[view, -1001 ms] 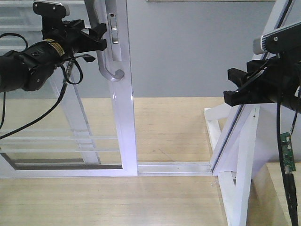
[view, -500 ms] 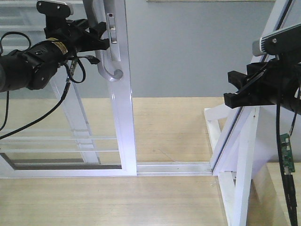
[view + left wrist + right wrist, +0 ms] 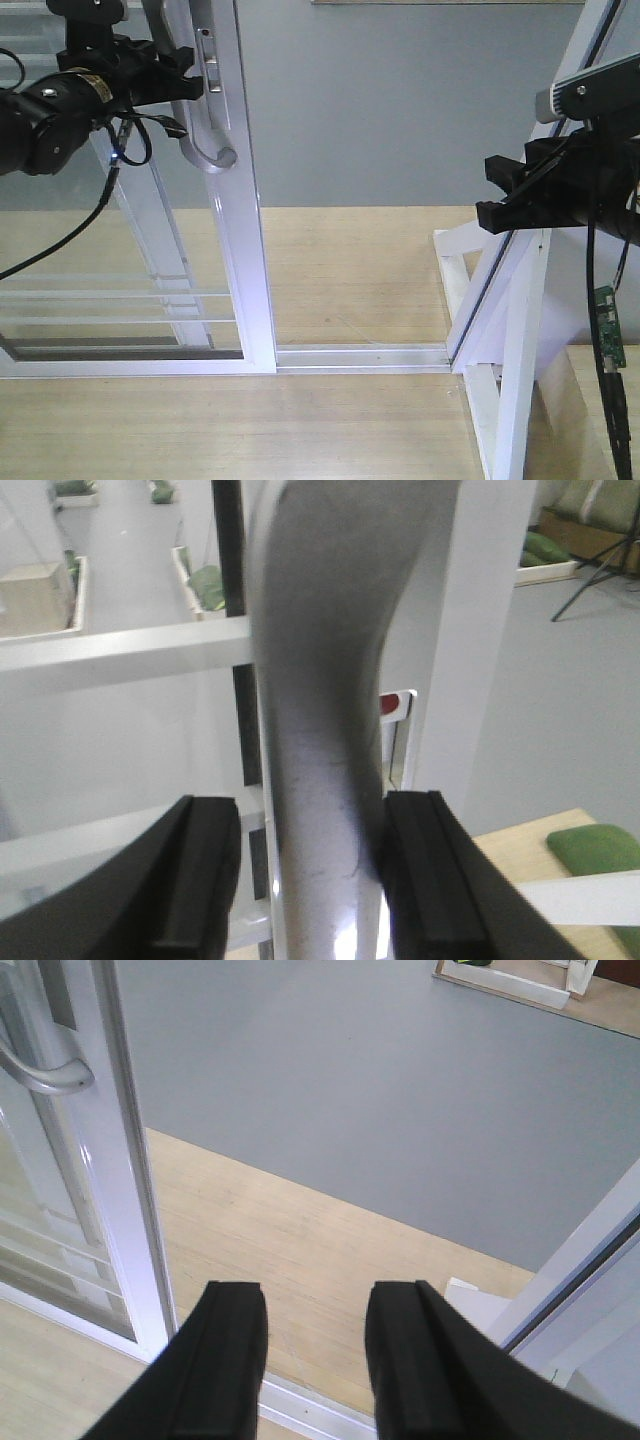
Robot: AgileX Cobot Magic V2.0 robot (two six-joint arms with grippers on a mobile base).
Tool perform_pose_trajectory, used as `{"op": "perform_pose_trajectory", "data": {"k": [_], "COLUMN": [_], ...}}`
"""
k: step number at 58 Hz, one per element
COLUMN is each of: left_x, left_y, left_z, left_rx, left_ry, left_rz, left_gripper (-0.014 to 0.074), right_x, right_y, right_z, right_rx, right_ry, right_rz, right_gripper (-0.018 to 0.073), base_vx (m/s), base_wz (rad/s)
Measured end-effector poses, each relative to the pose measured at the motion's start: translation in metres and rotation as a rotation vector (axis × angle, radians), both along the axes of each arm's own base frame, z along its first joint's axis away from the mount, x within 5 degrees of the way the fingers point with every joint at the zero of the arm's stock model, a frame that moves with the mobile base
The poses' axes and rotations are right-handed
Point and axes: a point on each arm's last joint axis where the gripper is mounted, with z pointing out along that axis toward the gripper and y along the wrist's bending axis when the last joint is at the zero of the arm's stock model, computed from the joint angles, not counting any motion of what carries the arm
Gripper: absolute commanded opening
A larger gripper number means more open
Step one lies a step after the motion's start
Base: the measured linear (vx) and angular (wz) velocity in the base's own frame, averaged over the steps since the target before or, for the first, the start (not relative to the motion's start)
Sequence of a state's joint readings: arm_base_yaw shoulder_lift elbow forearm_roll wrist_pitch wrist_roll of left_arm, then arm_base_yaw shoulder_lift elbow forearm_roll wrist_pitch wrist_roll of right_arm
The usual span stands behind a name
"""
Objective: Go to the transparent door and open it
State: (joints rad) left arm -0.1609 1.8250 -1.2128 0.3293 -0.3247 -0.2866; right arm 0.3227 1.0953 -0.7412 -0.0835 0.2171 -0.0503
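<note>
The front view shows the door point(image 3: 232, 250) standing at the left, its glossy white frame upright on the metal track point(image 3: 360, 356), with thin white bars across the clear glass. The left gripper point(image 3: 185, 75) is around the curved handle point(image 3: 200, 140) above its bottom bend. Only the left wrist view shows this closely: the two black fingers point(image 3: 195, 880) are on both sides of the smooth grey handle point(image 3: 320, 780), with a gap at the left one. The right gripper point(image 3: 500, 195) hangs at the right, near the slanted post point(image 3: 520, 300). The right wrist view shows its fingers point(image 3: 230, 1360) apart, holding nothing, above the pale wooden floor point(image 3: 330, 1250), with the door point(image 3: 120, 1180) at the left.
</note>
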Motion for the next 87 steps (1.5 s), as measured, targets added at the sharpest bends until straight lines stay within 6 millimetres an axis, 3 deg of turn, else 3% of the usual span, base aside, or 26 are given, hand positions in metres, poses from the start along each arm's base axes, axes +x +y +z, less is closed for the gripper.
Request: {"op": "perform_pose_trajectory", "data": {"k": [35,52,62,72,87], "left_x": [-0.011,-0.028,-0.061,-0.111,-0.189], "left_y": [0.079,0.093,0.09,0.087,0.082], "left_z": [0.025,0.041,0.054,0.057,0.075], "left_rx": [-0.027,-0.021,-0.024,-0.033,-0.059], "left_ry": [0.079,0.111,0.082,0.042,-0.133], "left_rz": [0.251,0.306,0.3,0.287,0.264], "left_gripper": [0.0412,0.0412,0.0412,0.0412,0.0412], "right_x": [0.0,0.0,0.0,0.0,0.0], "right_y": [0.0,0.0,0.0,0.0,0.0], "right_z": [0.0,0.0,0.0,0.0,0.0], "right_rx": [0.0,0.0,0.0,0.003,0.003], "right_ry": [0.0,0.0,0.0,0.001,0.001], "right_rz": [0.0,0.0,0.0,-0.001,-0.001], "right_gripper": [0.0328,0.0328,0.0328,0.0328,0.0328], "base_vx": [0.0,0.0,0.0,0.0,0.0], "base_wz": [0.0,0.0,0.0,0.0,0.0]}}
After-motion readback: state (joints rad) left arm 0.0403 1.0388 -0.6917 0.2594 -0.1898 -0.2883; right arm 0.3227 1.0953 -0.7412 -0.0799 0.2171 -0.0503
